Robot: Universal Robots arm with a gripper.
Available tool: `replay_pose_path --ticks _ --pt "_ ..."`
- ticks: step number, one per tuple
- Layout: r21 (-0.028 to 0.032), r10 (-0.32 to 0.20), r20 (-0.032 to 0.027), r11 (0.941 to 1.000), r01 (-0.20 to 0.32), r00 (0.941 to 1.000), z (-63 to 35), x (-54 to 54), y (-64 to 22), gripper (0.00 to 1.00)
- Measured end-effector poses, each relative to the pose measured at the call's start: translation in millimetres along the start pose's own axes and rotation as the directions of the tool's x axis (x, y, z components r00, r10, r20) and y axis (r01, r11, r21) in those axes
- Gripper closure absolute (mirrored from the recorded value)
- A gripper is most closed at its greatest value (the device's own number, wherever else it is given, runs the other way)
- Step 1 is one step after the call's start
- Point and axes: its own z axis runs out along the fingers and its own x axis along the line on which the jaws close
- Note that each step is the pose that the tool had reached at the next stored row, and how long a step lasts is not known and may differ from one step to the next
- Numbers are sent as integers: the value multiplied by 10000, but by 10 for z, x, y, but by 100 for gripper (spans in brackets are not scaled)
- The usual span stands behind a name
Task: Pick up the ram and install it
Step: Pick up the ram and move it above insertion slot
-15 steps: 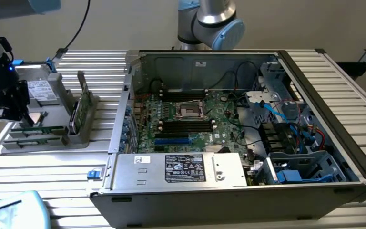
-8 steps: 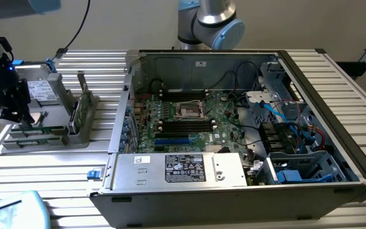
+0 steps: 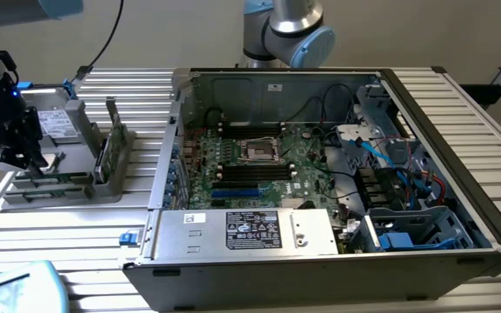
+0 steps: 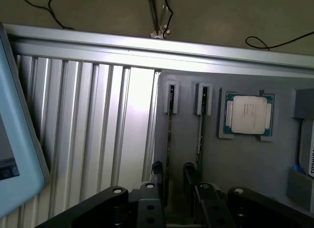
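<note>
Slatted metal worktop point(image 4: 98, 139) under a grey parts tray point(image 4: 245, 164). Tool point(image 4: 172, 170) low over the tray, fingers apart, holding nothing, seems to straddle one edge-up ram point(image 4: 169, 139) in its slot. Second stick point(image 4: 200, 134) just beside, CPU point(image 4: 249, 114) further along. Pick-up step, ram ungrasped. Clean grasp calls for fingers squared on the thin board.
</note>
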Motion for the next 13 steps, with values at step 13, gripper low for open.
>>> replay_pose_path --ticks 13 --pt "4 -9 -1 10000 9 10000 144 -6 -4 61"
